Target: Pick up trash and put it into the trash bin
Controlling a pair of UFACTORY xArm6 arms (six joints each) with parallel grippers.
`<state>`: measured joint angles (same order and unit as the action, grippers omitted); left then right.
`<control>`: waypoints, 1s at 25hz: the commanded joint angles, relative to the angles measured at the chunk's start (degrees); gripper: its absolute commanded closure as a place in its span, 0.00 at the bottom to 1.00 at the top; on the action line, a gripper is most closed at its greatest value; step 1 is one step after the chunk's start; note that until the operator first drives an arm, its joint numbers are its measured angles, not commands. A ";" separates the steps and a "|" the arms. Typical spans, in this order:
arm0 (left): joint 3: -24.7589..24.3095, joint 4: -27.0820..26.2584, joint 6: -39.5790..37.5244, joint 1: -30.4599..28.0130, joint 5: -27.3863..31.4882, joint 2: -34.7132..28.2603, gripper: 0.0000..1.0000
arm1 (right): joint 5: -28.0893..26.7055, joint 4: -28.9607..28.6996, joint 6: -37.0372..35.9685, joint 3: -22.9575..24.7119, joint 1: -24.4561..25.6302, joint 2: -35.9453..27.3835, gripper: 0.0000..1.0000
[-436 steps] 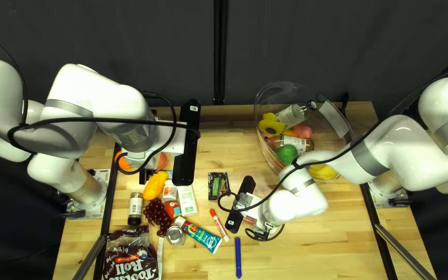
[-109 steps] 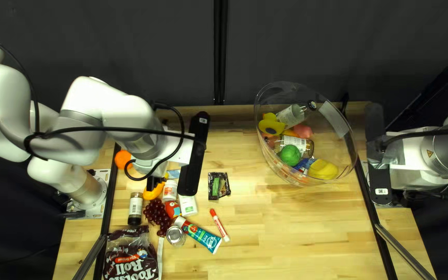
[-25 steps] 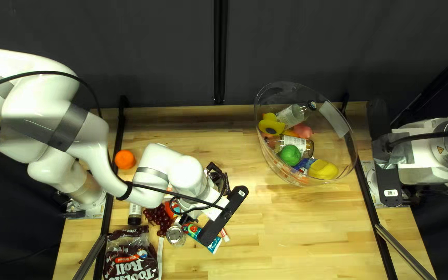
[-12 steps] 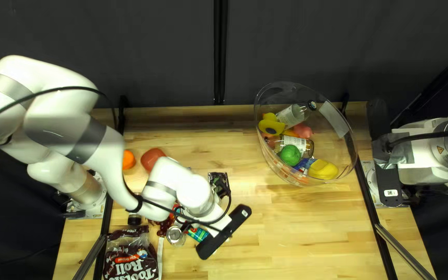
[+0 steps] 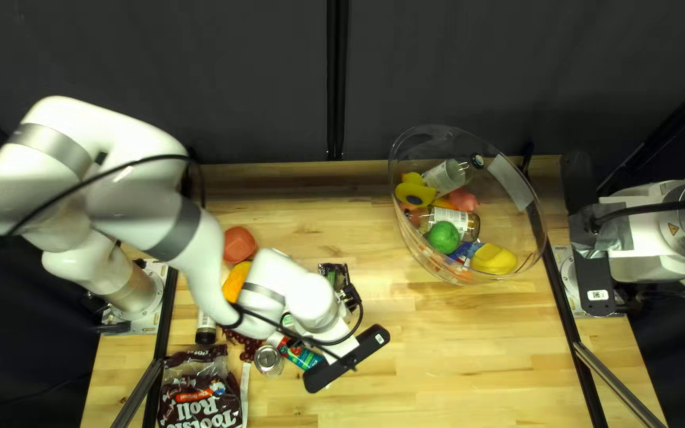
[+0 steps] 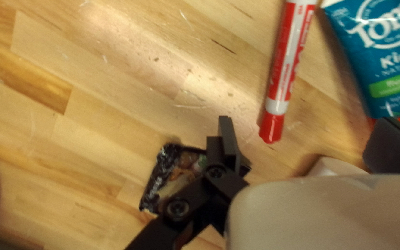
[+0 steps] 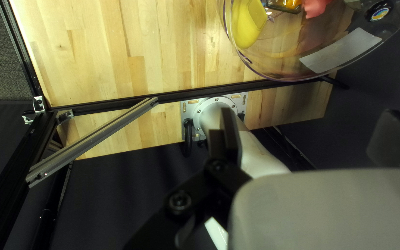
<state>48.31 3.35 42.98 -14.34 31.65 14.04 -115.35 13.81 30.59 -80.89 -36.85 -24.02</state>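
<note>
In the top left view my left gripper (image 5: 349, 296) hangs over the cluttered items, its tips mostly hidden. The left wrist view shows this gripper (image 6: 309, 141) open: one finger passes over a crumpled black wrapper (image 6: 166, 178), a red marker (image 6: 285, 69) lies ahead, and a white cylindrical piece (image 6: 336, 166) shows between the fingers, untouched. Past the other finger lies a toothpaste tube (image 6: 380, 60). The clear bin (image 5: 521, 230) holds bottles and toys. My right gripper, whose mount (image 5: 592, 238) shows above the right edge, is open and empty in its wrist view (image 7: 311, 134).
A candy bag (image 5: 200, 396), metal can (image 5: 269, 360), dark-capped bottle (image 5: 206, 326) and grapes crowd the left near part. Farther back are a red fruit (image 5: 239, 244) and a yellow-orange fruit (image 5: 236, 280), partly behind my left arm. Bare wood (image 5: 453, 341) spreads nearer than the bin.
Over the last second my left arm moved right and toward the near edge, with its gripper turning slightly. Earlier, my right arm withdrew to the right edge, and the blue marker left the near tabletop.
</note>
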 commanded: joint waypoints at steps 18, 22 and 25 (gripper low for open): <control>-0.93 0.34 0.91 0.85 -1.43 1.50 1.00 | 0.00 0.00 0.00 0.00 0.00 0.00 0.00; -1.61 0.64 0.83 1.05 -1.67 1.06 1.00 | 0.00 0.00 0.00 0.00 0.00 0.00 0.00; -1.75 1.03 0.19 1.02 -1.62 0.95 0.98 | 0.00 0.00 0.00 0.00 0.00 0.00 0.00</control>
<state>46.65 4.10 43.60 -13.29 30.01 15.05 -115.35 13.81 30.59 -80.89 -36.85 -24.02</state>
